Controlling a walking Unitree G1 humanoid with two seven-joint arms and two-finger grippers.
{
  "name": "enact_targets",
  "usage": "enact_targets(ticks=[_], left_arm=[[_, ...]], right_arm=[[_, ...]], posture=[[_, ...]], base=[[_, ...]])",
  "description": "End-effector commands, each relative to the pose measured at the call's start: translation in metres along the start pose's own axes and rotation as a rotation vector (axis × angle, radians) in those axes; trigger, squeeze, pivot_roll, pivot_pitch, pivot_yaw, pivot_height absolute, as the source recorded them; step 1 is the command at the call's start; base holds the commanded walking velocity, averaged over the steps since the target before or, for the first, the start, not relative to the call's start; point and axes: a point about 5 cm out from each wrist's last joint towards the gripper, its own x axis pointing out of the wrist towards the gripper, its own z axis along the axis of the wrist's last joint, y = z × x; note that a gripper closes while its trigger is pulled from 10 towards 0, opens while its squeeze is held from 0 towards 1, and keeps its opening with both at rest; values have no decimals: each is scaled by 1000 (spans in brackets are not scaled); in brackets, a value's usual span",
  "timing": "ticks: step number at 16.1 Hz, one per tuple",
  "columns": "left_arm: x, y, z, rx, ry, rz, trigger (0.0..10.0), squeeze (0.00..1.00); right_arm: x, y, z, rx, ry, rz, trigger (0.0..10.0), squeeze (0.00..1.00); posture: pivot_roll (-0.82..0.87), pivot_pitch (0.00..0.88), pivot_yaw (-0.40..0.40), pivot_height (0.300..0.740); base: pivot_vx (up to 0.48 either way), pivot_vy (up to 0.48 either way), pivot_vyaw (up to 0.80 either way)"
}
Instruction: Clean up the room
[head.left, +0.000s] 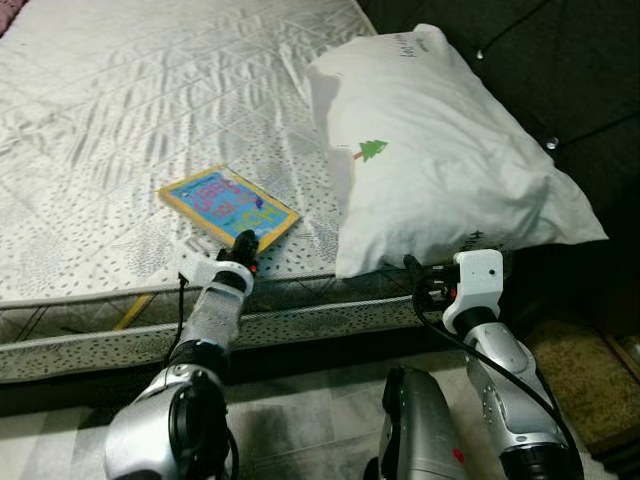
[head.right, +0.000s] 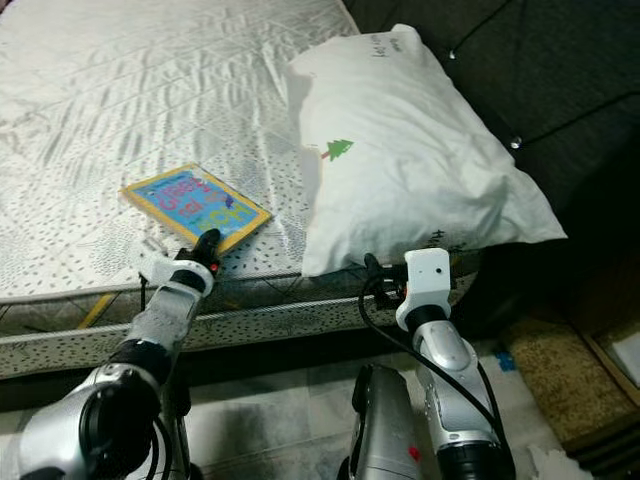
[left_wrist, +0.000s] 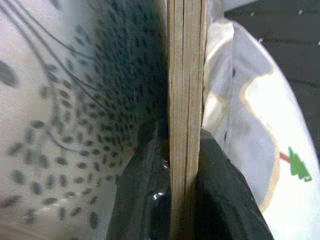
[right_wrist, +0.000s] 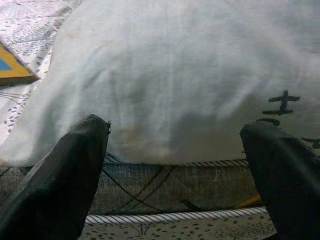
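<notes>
A children's picture book (head.left: 229, 208) with a yellow border and a blue cover was held a little above the bare quilted mattress (head.left: 110, 110), near the bed's front edge and just to the left of a large white pillow (head.left: 440, 160) printed with a small green tree. The left gripper (head.left: 245, 241) had reached the book's near corner, and the left wrist view showed the book's page edge standing between the two black fingers (left_wrist: 225, 200), pressed on both sides, so that gripper appeared clamped on the book. The book's long axis ran diagonally away from that gripper, toward the far left of the mattress, which meant most of its weight hung beyond the pinched corner; lifting it higher would likely call for a firm hold and a slow raise to keep it from pivoting. The right gripper (right_wrist: 182, 160) waited at the mattress edge directly below the pillow's front, its fingers spread wide with nothing between them, pointing at the pillow. Judging by position, the left arm was handling the book, while the pillow lay nearer to the right arm.
</notes>
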Motion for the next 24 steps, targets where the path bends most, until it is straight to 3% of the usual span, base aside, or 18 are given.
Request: enact_targets(ticks=[1, 2, 3, 4, 6, 11, 16, 17, 18, 19, 20, 21, 22, 24], left_arm=[[1, -2, -10, 82, 62, 27, 10000, 0], [1, -2, -16, 128, 98, 40, 10000, 914], [1, -2, -21, 193, 138, 72, 10000, 1000], [0, 0, -27, 249, 189, 101, 10000, 1000], [-5, 6, -44, 448, 344, 145, 10000, 1000], [-3, -3, -52, 545, 413, 119, 10000, 1000], [7, -38, -60, 662, 453, -14, 10000, 1000], [14, -61, -56, 639, 397, -69, 10000, 835], [17, -67, -53, 623, 372, -68, 10000, 835], [18, -75, -52, 618, 363, -87, 10000, 149], [19, -81, -54, 607, 370, -104, 10000, 0], [19, -83, -56, 604, 377, -111, 10000, 0], [16, -87, -67, 673, 439, -144, 10000, 0], [13, -85, -76, 712, 481, -158, 10000, 0]], right_arm=[[-2, 0, 1, -10, 0, 4, 10000, 0], [-2, 2, 2, -9, 0, 9, 10000, 0], [-1, 3, 2, -8, 0, 12, 10000, 0], [-1, 4, 3, -7, 1, 13, 10000, 0], [1, 5, 3, -3, 1, 14, 10000, 0], [4, 9, 4, 10, -5, 8, 10000, 0], [5, 11, 5, 14, -9, 8, 10000, 0], [6, 11, 5, 15, -12, 4, 10000, 0], [6, 11, 5, 16, -13, 3, 10000, 0], [6, 12, 5, 17, -13, 4, 10000, 0], [7, 12, 5, 17, -12, 5, 10000, 0], [7, 13, 5, 18, -12, 5, 10000, 0], [8, 13, 5, 18, -11, 7, 10000, 0], [9, 14, 5, 19, -12, 8, 10000, 0]], posture=[[-151, 174, -62, 498], [-147, 175, -62, 498], [-145, 174, -62, 498], [-143, 174, -62, 498], [-130, 170, -60, 498], [-123, 164, -47, 498], [-120, 160, -44, 498], [-117, 161, -41, 498], [-117, 162, -40, 498], [-114, 162, -42, 498], [-112, 162, -43, 498], [-112, 162, -43, 498], [-107, 160, -43, 498], [-102, 158, -42, 498]], base=[[0, 0, 0], [0, 0, 0], [0, 0, 0], [0, 0, 0], [0, 0, 0], [0, 0, 0], [0, 0, 0], [0, 0, 0], [0, 0, 0], [0, 0, 0], [0, 0, 0], [0, 0, 0], [0, 0, 0], [0, 0, 0]])
